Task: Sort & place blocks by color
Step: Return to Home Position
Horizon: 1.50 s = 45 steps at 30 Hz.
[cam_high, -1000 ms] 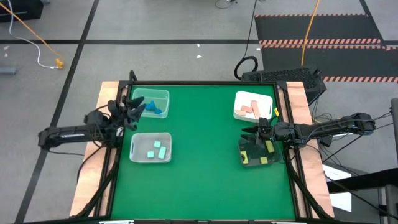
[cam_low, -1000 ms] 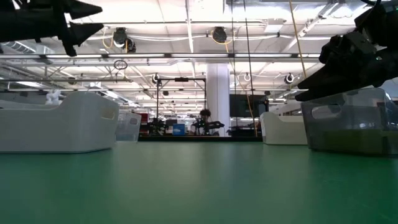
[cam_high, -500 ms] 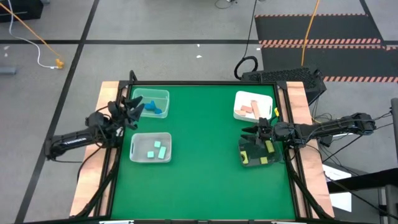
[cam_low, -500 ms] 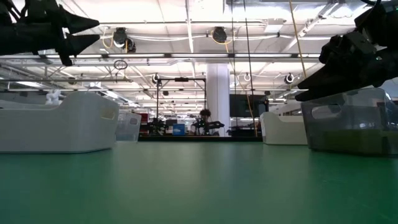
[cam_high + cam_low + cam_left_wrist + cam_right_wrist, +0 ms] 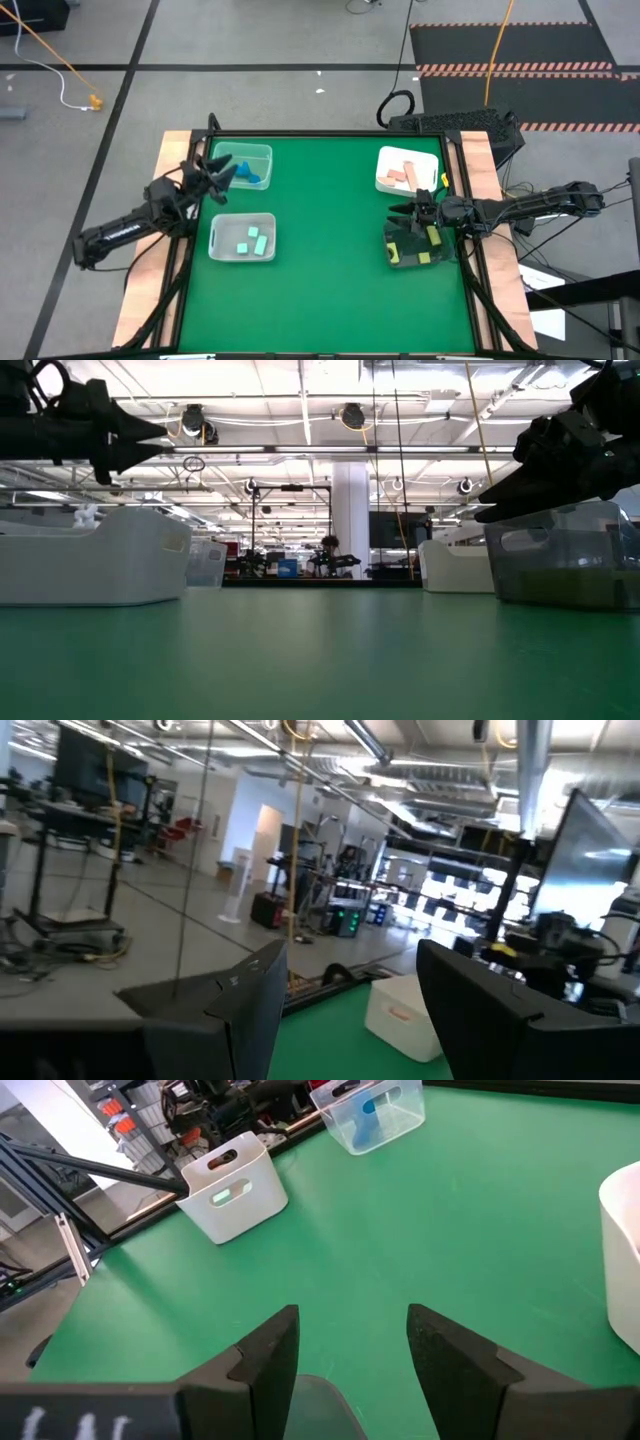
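Blue blocks (image 5: pixel 250 172) lie in a clear tray (image 5: pixel 262 152) at the far left. Mint blocks (image 5: pixel 250 240) lie in a white tray (image 5: pixel 215 240) nearer. Tan blocks (image 5: pixel 403 175) lie in a white tray (image 5: pixel 385 160) at the far right. Yellow-green blocks (image 5: pixel 432 236) lie in a dark tray (image 5: pixel 395 258) nearer. My left gripper (image 5: pixel 222 177) is open and empty, raised beside the clear tray; it also shows in the left wrist view (image 5: pixel 350 1010). My right gripper (image 5: pixel 403 222) is open and empty above the dark tray's left side; it also shows in the right wrist view (image 5: pixel 350 1345).
The four trays stand along the left and right sides of the green mat (image 5: pixel 325 240). The mat's middle lies between them. Black rails (image 5: pixel 325 133) frame the table. A cable and black equipment (image 5: pixel 450 122) lie behind the far edge.
My left gripper has come down a little, staying beside the clear tray and open, while its arm has swung toward the table's near edge. My right gripper has kept still.
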### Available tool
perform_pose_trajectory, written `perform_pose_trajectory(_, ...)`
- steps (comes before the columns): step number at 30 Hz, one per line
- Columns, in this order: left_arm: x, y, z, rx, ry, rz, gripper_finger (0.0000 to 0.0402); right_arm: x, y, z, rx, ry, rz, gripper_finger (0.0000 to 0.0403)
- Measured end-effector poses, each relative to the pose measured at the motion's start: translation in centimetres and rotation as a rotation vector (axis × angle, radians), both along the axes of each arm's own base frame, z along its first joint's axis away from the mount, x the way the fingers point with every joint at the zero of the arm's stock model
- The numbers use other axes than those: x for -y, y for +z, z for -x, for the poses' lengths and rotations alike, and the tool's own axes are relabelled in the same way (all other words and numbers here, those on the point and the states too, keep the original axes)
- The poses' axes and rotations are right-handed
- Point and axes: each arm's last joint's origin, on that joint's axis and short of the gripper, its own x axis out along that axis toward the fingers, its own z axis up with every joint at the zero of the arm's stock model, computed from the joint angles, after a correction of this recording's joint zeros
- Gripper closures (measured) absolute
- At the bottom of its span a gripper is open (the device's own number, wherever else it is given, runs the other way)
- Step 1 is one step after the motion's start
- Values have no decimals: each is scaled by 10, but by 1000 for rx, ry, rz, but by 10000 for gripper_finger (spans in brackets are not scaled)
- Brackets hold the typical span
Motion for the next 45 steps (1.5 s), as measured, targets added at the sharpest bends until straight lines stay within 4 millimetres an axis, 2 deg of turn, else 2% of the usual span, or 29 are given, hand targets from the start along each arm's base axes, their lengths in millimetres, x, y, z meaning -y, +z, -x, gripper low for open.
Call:
perform_pose_trajectory(27, -2, 0, 0, -2, 20, 7, 176, 0, 0, 0, 3, 0, 0, 222)
perform_pose_trajectory(38, -2, 0, 0, -1, 20, 7, 176, 0, 15, 6, 143, 0, -6, 222)
perform_pose_trajectory(45, -2, 0, 0, -1, 20, 7, 176, 1, 23, 11, 192, 27, 168, 222)
